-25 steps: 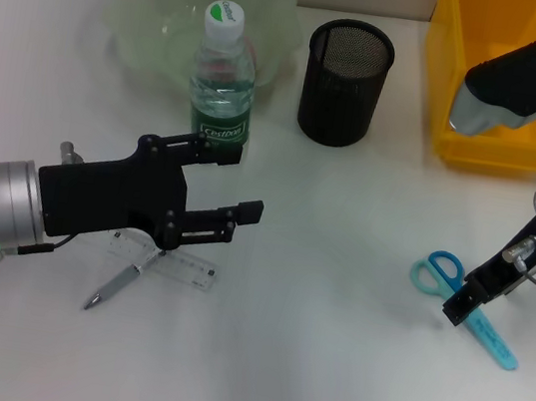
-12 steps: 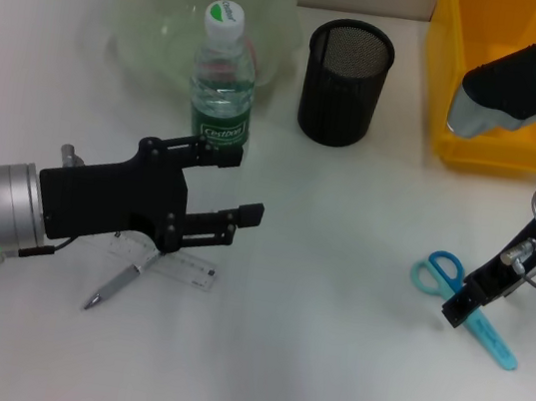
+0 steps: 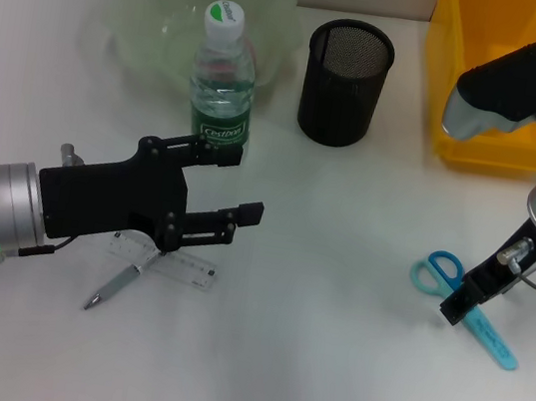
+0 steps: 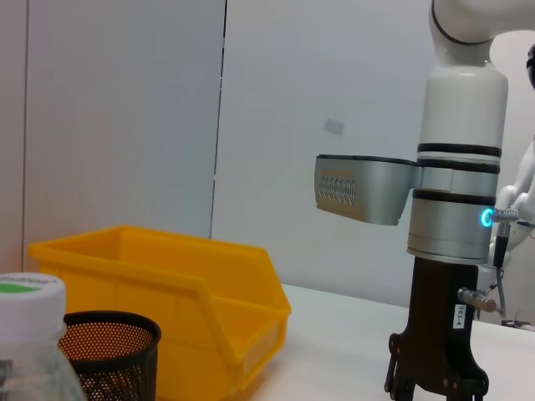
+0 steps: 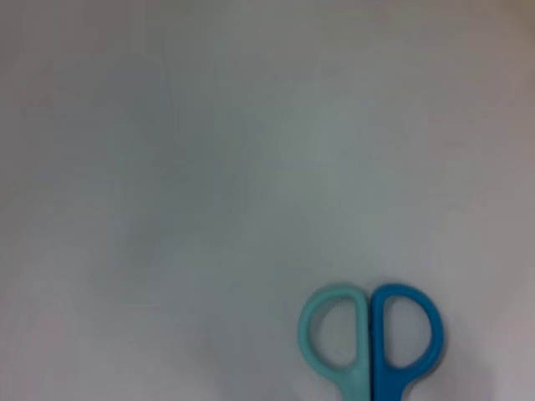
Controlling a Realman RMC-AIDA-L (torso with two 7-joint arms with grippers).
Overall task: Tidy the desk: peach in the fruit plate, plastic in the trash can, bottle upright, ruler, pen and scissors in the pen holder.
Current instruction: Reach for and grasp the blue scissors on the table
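Note:
The water bottle [image 3: 223, 83] stands upright in front of the translucent green fruit plate [image 3: 166, 4]. My left gripper [image 3: 234, 181] is open, level with the table just short of the bottle's base. Under that arm lie the clear ruler [image 3: 177, 266] and the grey pen [image 3: 118, 288]. The blue scissors [image 3: 468, 313] lie at the right, handles [image 5: 368, 338] toward the middle. My right gripper [image 3: 456, 307] hangs directly over their blades. The black mesh pen holder [image 3: 344, 81] stands at the back. Peach and plastic do not show clearly.
A yellow bin [image 3: 494, 103] stands at the back right, behind the right arm. In the left wrist view the bottle cap [image 4: 29, 292], pen holder [image 4: 109, 351] and bin [image 4: 184, 301] line up, with the right gripper [image 4: 436, 386] beyond.
The right arm has stayed almost still over the scissors. The left arm and all the objects have stayed where they were.

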